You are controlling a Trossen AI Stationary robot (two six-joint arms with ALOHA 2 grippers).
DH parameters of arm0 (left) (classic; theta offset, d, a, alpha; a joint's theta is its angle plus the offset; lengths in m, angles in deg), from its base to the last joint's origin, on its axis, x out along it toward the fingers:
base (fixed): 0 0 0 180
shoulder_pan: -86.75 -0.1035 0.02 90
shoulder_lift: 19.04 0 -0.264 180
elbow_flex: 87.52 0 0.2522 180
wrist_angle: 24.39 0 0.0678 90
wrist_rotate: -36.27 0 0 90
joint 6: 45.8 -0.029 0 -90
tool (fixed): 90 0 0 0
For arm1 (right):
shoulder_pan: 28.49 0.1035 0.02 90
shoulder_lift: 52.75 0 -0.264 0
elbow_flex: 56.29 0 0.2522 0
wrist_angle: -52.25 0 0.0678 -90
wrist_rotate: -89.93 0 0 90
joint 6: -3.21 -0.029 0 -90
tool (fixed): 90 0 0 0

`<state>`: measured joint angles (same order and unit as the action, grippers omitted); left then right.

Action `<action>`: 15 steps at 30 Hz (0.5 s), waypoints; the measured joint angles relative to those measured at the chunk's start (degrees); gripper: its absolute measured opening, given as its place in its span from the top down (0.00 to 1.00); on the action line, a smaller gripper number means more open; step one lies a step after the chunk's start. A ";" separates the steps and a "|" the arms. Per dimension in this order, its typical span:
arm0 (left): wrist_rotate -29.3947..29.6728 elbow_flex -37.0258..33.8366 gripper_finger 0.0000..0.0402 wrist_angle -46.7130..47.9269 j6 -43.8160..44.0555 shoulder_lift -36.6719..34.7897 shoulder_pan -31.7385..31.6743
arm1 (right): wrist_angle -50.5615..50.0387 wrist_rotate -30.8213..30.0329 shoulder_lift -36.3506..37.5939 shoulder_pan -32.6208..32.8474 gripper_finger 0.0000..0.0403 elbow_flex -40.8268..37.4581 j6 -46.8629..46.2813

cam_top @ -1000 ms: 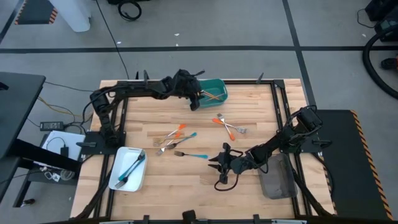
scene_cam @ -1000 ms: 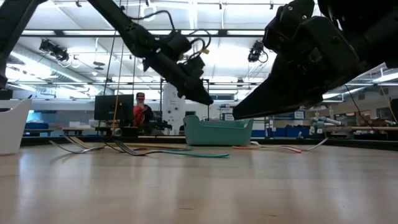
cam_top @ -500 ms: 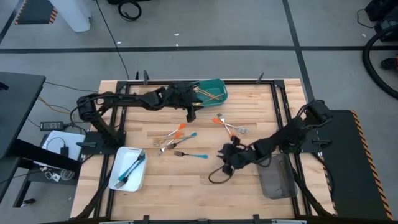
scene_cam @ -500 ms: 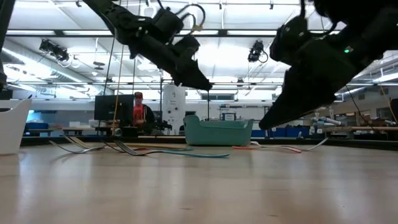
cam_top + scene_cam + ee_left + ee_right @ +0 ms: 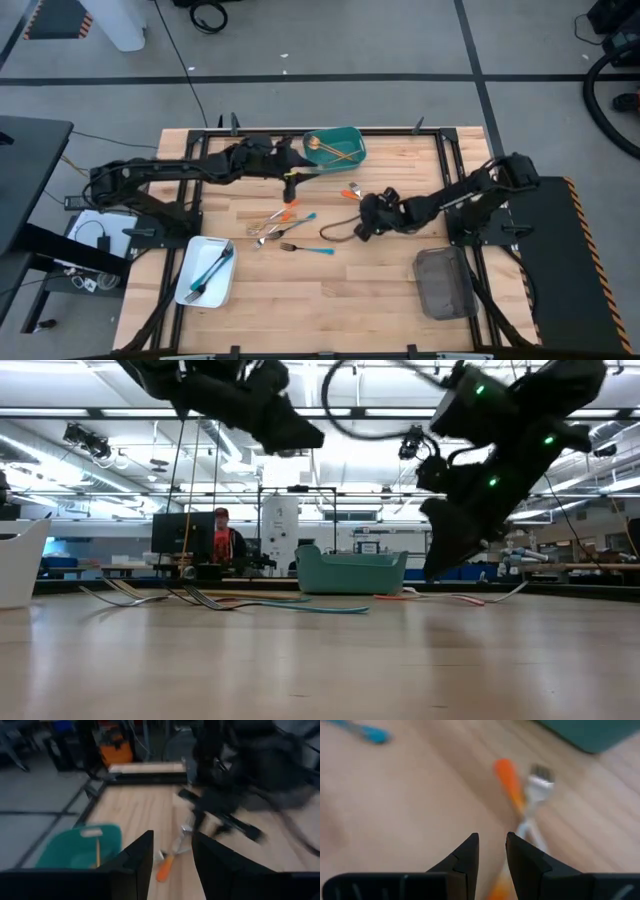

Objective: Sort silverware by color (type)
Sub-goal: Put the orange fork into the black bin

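High view: bare wood fills the lower centre of the table (image 5: 330, 300), between the white tray (image 5: 190, 290) at lower left and the grey tray (image 5: 445, 290) at lower right. The left gripper (image 5: 291, 186), fingers narrowly apart and empty, has pulled back from the teal tray (image 5: 352, 153) at upper centre. The right gripper (image 5: 366, 228), also narrowly parted, has moved toward the orange-handled pair (image 5: 366, 203). Other silverware (image 5: 280, 226) lies left of centre.
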<state>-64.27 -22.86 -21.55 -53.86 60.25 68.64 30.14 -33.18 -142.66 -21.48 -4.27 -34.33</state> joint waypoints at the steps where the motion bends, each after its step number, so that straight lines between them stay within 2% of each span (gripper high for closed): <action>1: -1.36 -0.56 0.65 2.32 -0.10 -1.35 -0.05 | -0.05 0.01 0.00 -1.12 0.74 0.01 -0.04; 7: -4.16 -4.93 0.65 5.71 -3.90 -6.93 -0.07 | -0.74 2.36 -0.02 -4.55 0.74 0.13 0.03; 15: -6.60 -6.85 0.65 11.27 -6.19 -12.10 -2.45 | -2.51 1.01 -0.05 -1.68 0.74 0.21 -4.78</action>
<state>-70.88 -29.71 -10.28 -60.05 48.15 66.19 27.63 -32.16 -142.71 -23.16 -4.06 -39.11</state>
